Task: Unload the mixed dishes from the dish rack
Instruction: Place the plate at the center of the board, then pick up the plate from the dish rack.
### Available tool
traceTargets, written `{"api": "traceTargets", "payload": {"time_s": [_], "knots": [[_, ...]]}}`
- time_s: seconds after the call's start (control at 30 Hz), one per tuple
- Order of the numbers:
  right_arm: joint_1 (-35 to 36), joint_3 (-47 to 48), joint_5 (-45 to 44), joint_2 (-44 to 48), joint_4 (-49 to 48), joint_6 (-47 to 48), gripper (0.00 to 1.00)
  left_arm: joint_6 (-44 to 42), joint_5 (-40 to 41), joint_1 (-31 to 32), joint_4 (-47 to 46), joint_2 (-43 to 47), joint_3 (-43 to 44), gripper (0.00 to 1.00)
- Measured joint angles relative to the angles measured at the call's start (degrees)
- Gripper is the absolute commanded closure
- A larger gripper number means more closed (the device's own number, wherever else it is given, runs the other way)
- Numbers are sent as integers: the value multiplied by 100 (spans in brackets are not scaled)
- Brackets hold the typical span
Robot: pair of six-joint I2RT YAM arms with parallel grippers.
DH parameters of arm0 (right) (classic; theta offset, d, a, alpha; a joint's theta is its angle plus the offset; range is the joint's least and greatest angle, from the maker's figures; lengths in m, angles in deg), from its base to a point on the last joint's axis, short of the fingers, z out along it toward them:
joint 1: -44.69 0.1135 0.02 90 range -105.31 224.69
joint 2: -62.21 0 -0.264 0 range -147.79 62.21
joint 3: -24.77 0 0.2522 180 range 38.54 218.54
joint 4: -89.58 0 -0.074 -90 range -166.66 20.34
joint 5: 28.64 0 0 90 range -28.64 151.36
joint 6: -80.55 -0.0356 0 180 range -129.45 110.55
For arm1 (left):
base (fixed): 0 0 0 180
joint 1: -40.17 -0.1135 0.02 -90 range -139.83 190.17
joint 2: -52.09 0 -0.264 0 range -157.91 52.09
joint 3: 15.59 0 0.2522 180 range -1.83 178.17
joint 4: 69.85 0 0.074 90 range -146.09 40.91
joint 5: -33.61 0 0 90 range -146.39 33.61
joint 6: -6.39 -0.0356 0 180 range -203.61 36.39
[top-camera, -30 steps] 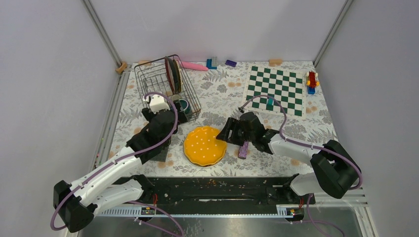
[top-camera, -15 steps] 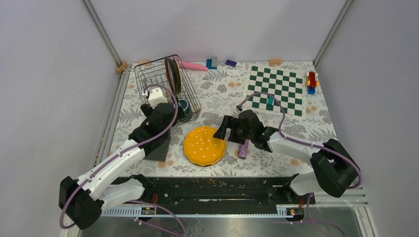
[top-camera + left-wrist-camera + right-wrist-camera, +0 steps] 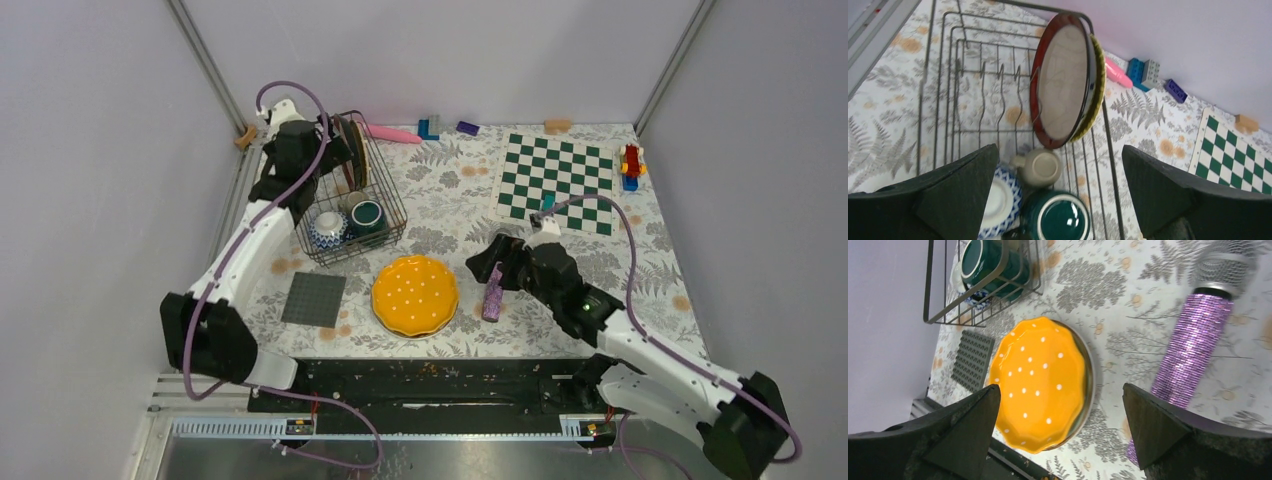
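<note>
Left gripper (image 3: 1058, 150): jaws spread wide, nothing held. It hangs over the far left part of the dish rack (image 3: 388, 195), camera looking down into it.

Right gripper (image 3: 1058, 390): also wide open and empty. It is over the table between the yellow plate (image 3: 415, 295), which lies flat just near of the rack, and the purple microphone (image 3: 492, 297). It is well apart from the rack.

In the rack: the red-rimmed plate (image 3: 1063, 82) stands on edge at the far right end. A yellow plate (image 3: 1096, 85) is pressed close behind it, with only its rim showing. At the near end the small cup (image 3: 1040, 167), teal mug (image 3: 1060, 217) and blue-white bowl (image 3: 998, 200) sit bunched together.

Key relation: from overhead, the standing plates are just right of the left gripper. In the wrist view they lie beyond the fingertips, and the cup sits under the gap. The plates' rims run near–far and their thin direction runs left–right, roughly along the line of the jaw opening.

Judgement: the left arm is far the nearer. Pinching the red-rimmed plate's top rim needs a short shift right and far, then a descent clear of the wire prongs.
</note>
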Motion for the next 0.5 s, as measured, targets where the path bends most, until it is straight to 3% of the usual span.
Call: {"api": "traceTargets", "payload": {"time_s": [0.17,0.5], "knots": [[4,-551,-660,1034,144,114,0,17,-535,-448,400,-1357,1390,3],[9,-1001,-1563,2009,337,223,1,-192,-852,-531,997,-2785,2907,15]]}}
